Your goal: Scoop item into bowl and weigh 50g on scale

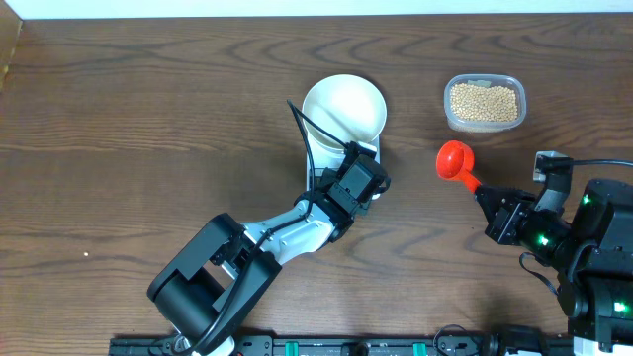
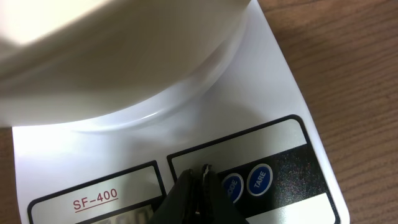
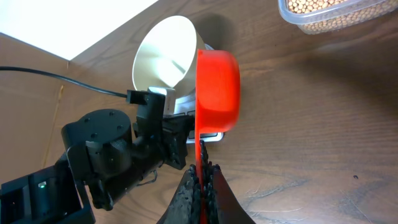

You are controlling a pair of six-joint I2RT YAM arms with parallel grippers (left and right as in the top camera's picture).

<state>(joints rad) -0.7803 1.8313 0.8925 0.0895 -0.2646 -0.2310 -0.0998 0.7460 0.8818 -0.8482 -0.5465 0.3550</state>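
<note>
Zero scooped into bowl sitting on scale mid-table. Poking beside TARE button with pinched-shut left gripper; gripping red scoop by handle in right gripper. Probably zeroing. Next: reach far-right, dig into beans in tub, level scoop.

A dark brown wooden table, its grain running in long wavy bands, fills the overhead view under soft, even light that throws only faint shadows. A bright white strip runs beyond the table's far edge; whether it is wall or floor cannot be told. A paler tan panel shows at the far left corner. A tiny white speck lies on the wood at the left, and a black rail lines the near edge.
</note>
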